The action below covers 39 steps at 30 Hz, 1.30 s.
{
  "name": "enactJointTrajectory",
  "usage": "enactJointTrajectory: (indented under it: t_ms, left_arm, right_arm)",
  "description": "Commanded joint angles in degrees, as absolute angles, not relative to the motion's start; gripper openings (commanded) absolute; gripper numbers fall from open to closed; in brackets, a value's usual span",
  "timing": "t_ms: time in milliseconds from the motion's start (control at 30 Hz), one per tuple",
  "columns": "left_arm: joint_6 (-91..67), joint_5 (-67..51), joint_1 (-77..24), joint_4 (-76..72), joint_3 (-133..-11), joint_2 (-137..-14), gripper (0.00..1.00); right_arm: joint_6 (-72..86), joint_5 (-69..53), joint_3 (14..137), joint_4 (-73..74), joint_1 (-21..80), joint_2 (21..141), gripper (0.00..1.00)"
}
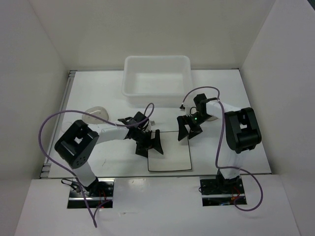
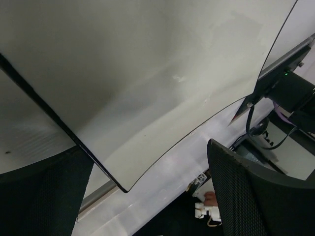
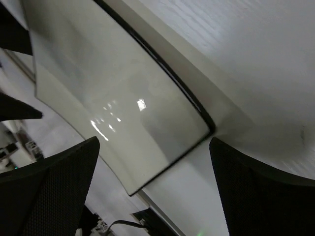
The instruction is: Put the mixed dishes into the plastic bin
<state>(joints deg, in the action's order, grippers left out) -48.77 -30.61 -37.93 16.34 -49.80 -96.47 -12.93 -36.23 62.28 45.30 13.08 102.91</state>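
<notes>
The flat square white plate (image 1: 171, 153) with a thin dark rim lies on the table in front of the plastic bin (image 1: 156, 81). My left gripper (image 1: 152, 143) is open at the plate's left edge. In the left wrist view the plate (image 2: 147, 73) fills the frame, one corner between the open fingers (image 2: 256, 196). My right gripper (image 1: 189, 130) is open over the plate's far right corner, and the right wrist view shows the plate (image 3: 113, 93) between its fingers (image 3: 256, 187). A round translucent dish (image 1: 97, 114) sits at the left. The tiny cups cannot be made out.
The bin stands at the back middle and looks empty. White walls close in the left, right and back. A pale round object (image 1: 212, 118) shows partly behind the right arm. Purple cables loop over both arms.
</notes>
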Motion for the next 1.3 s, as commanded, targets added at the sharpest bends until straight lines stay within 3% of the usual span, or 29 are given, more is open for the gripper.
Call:
enactJointTrajectory:
  t_ms: [0,300,567,667,767,900,1133,1167,1200,1267]
  left_arm:
    - [-47.38,-28.21,-39.73,12.83,-51.40,-101.51,1.00]
    - [-48.43,-29.79,-41.04,9.14,-50.45,-100.81,0.96]
    - [-48.96,-30.41,-41.04,8.61,-50.45,-99.05,0.87]
    - [-48.96,-30.41,-41.04,8.61,-50.45,-99.05,0.87]
    - [-48.96,-29.88,-41.04,9.23,-50.45,-99.05,0.87]
    - [-48.96,-27.08,-41.04,12.29,-50.45,-94.59,0.88]
    - [-49.57,-19.79,-41.04,19.24,-50.98,-81.32,0.94]
    - [-50.18,-19.25,-40.44,19.86,-50.98,-77.73,0.94]
    - [-50.19,-18.73,-40.43,20.82,-50.98,-75.96,1.00]
    - [-50.88,-17.85,-39.03,21.97,-50.98,-70.87,1.00]
  right_arm:
    - [-15.28,-41.39,61.70,43.85,13.45,106.07,0.97]
    - [-24.25,-53.51,61.70,47.63,15.21,109.07,0.90]
    - [-33.47,-64.48,62.31,53.51,16.79,105.56,0.64]
    - [-35.24,-65.21,62.93,54.76,16.79,105.03,0.47]
    - [-35.85,-65.21,62.93,54.76,16.79,102.57,0.20]
    - [-35.86,-65.21,63.54,55.28,16.79,98.01,0.01]
    - [-34.81,-68.99,63.02,55.81,16.79,84.75,0.01]
    - [-34.80,-68.99,63.02,55.81,16.18,84.73,0.01]
    - [-34.80,-69.52,64.15,56.42,16.17,84.73,0.01]
    - [-36.72,-71.97,66.00,58.78,14.77,85.34,0.01]
